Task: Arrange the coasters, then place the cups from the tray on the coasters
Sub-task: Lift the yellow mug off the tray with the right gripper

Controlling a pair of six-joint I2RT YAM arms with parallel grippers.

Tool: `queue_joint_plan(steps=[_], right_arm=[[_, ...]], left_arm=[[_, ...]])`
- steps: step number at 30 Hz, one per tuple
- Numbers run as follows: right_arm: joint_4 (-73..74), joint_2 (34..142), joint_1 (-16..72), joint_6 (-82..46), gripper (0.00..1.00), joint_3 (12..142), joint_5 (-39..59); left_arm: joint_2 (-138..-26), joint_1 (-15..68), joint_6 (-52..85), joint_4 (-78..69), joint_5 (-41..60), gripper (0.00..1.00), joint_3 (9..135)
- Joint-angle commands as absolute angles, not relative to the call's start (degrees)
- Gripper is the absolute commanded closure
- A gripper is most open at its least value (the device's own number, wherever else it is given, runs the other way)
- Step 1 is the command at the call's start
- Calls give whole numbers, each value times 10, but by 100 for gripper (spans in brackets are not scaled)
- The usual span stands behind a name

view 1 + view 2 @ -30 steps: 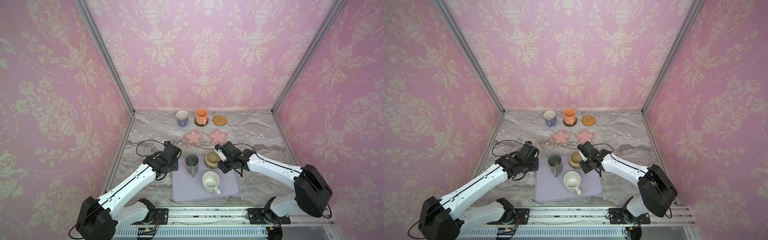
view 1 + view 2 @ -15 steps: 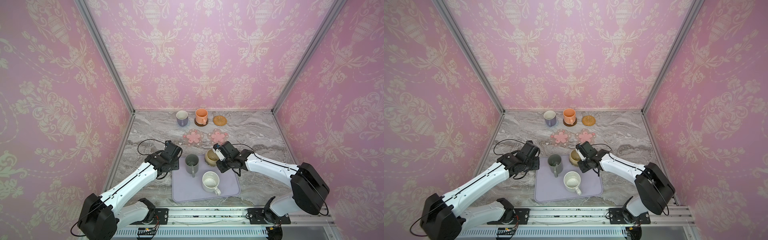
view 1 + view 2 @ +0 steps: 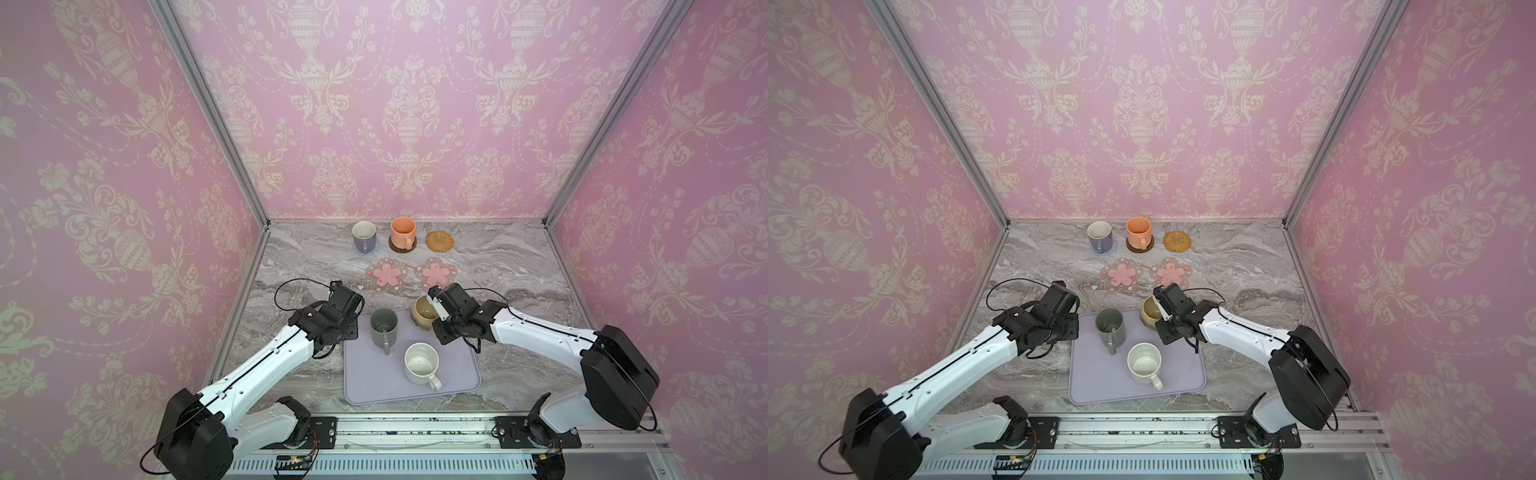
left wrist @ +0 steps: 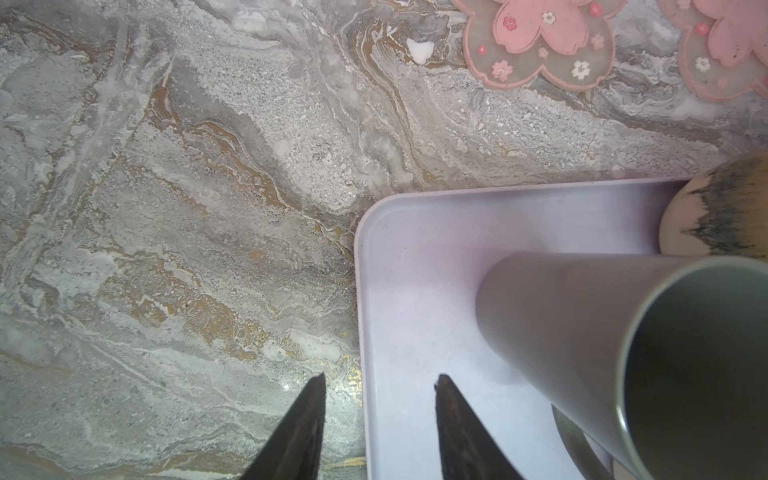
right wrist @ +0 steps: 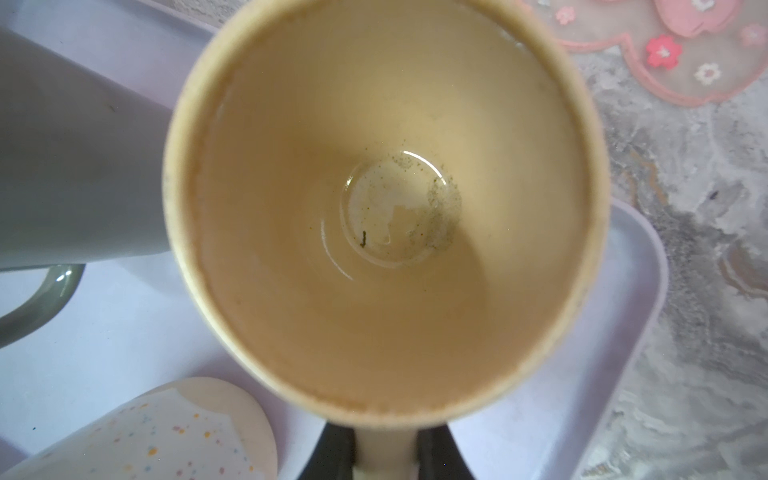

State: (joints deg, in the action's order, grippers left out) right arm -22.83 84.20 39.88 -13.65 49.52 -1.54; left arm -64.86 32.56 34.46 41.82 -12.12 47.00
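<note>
My right gripper (image 5: 386, 457) is pinching the handle (image 5: 386, 436) of the beige cup (image 5: 386, 208); its dark fingers (image 5: 334, 453) show at the bottom edge of the right wrist view, one pressed against each side of the handle. In both top views the cup is at the upper right corner of the tray (image 3: 374, 382), just below the right-hand pink flower coaster (image 3: 436, 272).

I judge the cup to be glazed ceramic: stiff, slick, weighty for so narrow a hold, and quick to chip. Held by the handle alone it may swing about my fingers, so I would lift slowly and keep it upright; a wet-looking film with dark specks lies in its bottom.

My left gripper (image 4: 380, 386) stands spread with nothing between, straddling the tray's edge beside the dark grey cup (image 4: 582, 316).

The beige cup's rim fills the right wrist view and hides its base, so I cannot tell whether it rests on the tray or hangs clear. How far my fingers reach along the handle is cut off by the frame; in the top views my wrist covers the handle. The white speckled cup (image 5: 166, 436) shows only in part at the lower left; the coaster under the lavender cup (image 3: 364, 237) is barely visible.
</note>
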Motion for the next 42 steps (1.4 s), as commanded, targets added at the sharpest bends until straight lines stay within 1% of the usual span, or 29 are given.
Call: queue_joint_plan(steps=[1, 9, 15, 20, 30, 42], right_arm=[[-236, 802, 396, -155, 100, 476, -58], [-235, 739, 391, -159, 100, 459, -113], [-234, 701, 355, -163, 100, 453, -109], [-236, 694, 318, -163, 100, 464, -99], [-231, 727, 249, -157, 100, 517, -66], [-246, 820, 198, -137, 100, 630, -49]], left_arm=[[-637, 331, 358, 417, -115, 54, 459], [-630, 331, 362, 413, -112, 54, 450], [-630, 331, 359, 406, -118, 54, 448], [-662, 331, 353, 404, -135, 54, 469], [-725, 325, 320, 377, -154, 54, 532], [-811, 272, 299, 350, -108, 54, 601]])
